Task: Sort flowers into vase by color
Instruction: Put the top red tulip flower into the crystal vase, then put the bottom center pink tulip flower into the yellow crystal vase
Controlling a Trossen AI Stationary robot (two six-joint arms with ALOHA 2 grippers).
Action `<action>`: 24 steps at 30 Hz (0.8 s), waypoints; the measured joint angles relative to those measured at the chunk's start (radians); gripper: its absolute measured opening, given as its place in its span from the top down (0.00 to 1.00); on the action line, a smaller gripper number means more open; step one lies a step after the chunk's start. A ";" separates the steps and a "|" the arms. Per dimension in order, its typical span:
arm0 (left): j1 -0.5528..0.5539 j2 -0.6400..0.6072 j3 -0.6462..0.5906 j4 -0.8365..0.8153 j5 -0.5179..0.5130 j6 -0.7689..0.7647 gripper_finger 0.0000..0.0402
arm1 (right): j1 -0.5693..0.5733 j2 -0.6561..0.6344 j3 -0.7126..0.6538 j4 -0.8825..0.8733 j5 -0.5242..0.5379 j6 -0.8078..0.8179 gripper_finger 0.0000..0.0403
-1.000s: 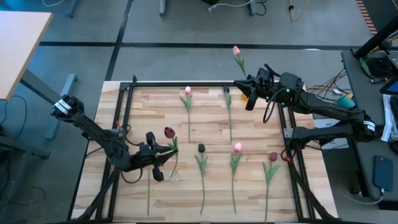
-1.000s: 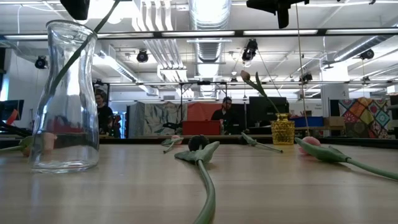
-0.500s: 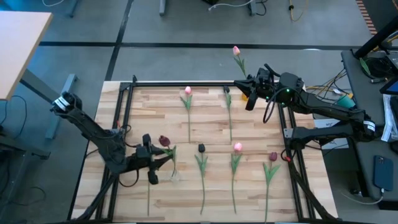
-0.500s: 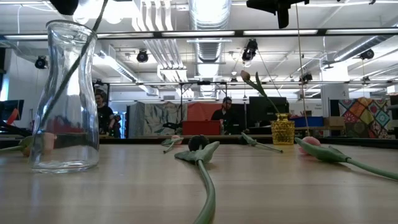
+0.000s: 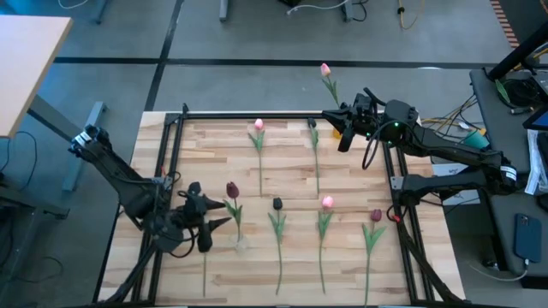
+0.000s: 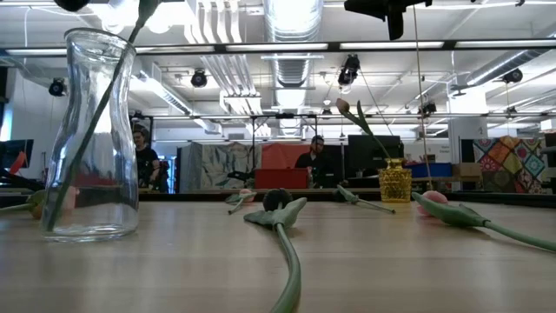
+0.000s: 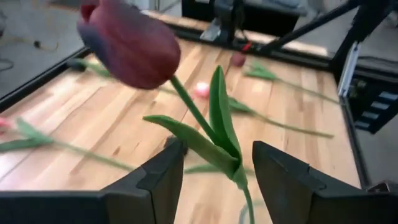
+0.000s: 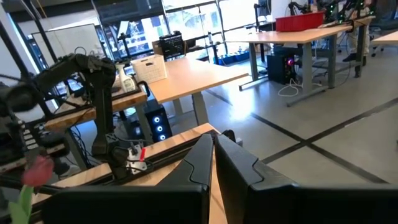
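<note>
A dark maroon flower [image 5: 232,189] stands in the clear glass vase [image 6: 91,135], its stem [image 6: 76,161] leaning against the rim with the lower end at the vase's bottom. My left gripper [image 5: 220,215] is open just left of it. In the left wrist view the leaves [image 7: 219,127] stand between the spread fingers, apart from both. My right gripper [image 5: 342,139] is shut at the far right, over the small yellow vase [image 6: 394,184] that holds a pink flower [image 5: 325,70]. More pink [image 5: 259,126] [image 5: 327,203] and dark [image 5: 277,204] [image 5: 375,215] flowers lie flat on the wood.
Several flowers lie lengthwise across the table's middle and right, and another green stem [image 5: 314,150] lies at the far middle. A black frame rail [image 5: 257,114] runs along the far edge. People sit in the room beyond the table in the low view.
My left gripper has opened, let go of the maroon flower and drawn back toward the table's left edge. The flower's stem has slid down into the glass vase until its end rests at the bottom, and the head stays above the rim.
</note>
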 joint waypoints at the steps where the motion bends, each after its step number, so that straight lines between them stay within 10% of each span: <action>1: -0.001 0.000 0.027 -0.052 0.003 -0.022 0.56 | 0.000 0.000 0.000 0.000 0.000 0.000 0.97; 11: -0.001 -0.015 0.284 -0.509 0.053 -0.252 0.62 | 0.000 0.000 0.000 0.000 -0.001 -0.021 0.97; 24: 0.258 -0.116 0.428 -0.631 0.130 -0.255 0.94 | 0.000 0.000 0.000 -0.128 -0.044 -0.009 0.97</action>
